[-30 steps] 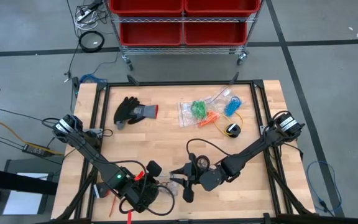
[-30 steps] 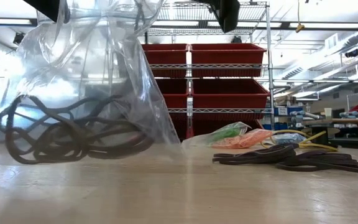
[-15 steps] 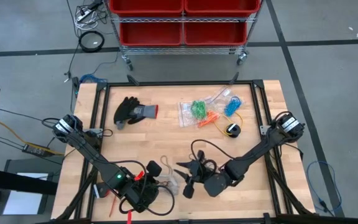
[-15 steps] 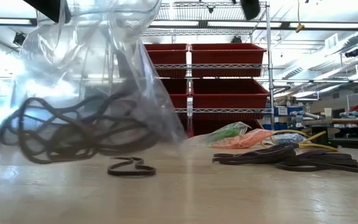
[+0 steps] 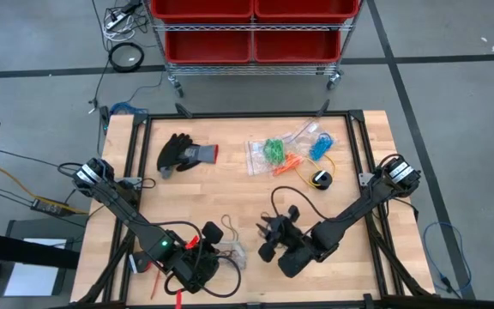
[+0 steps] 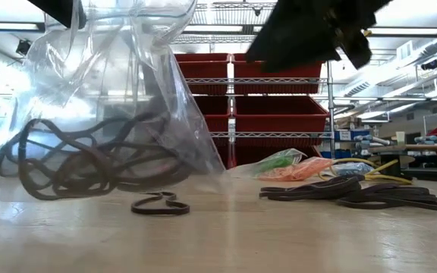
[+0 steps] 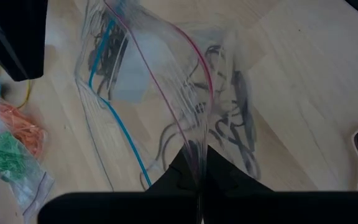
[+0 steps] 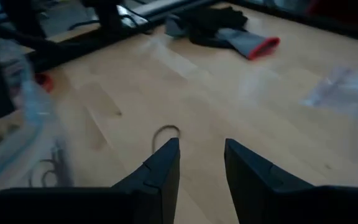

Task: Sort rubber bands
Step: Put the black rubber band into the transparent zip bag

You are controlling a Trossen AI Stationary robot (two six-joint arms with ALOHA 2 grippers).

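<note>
A clear zip bag [image 6: 105,114] with several black rubber bands [image 6: 89,163] inside hangs near the table's front edge, below my left gripper [image 7: 199,173], which is shut on it. One black rubber band [image 6: 160,205] lies loose on the wood beside the bag. It also shows in the right wrist view as a black band [image 8: 166,132], just ahead of my right gripper [image 8: 201,158]. My right gripper [image 5: 273,233] is open and empty, to the right of the bag [image 5: 230,251]. More black bands [image 6: 355,193] lie flat farther right. My left gripper pinches the bag's mouth edge [image 7: 194,152], where the pink zip line runs in between the two fingers. The fingers slant downward. The bag hangs open below them, and its lower end with the bands [image 6: 89,189] is down at the table top.
At the far side lie small clear bags of green [image 5: 273,153], orange [image 5: 290,161] and blue bands [image 5: 320,146], a yellow cable with a black part [image 5: 320,178] and a black-and-grey glove [image 5: 183,153]. A red bin shelf [image 5: 251,30] stands beyond the table.
My right gripper has drawn away from the bag toward the table's right edge, sunk a little and tipped up toward level. One black band has dropped onto the table by the bag. The bag has swung slightly and settled.
</note>
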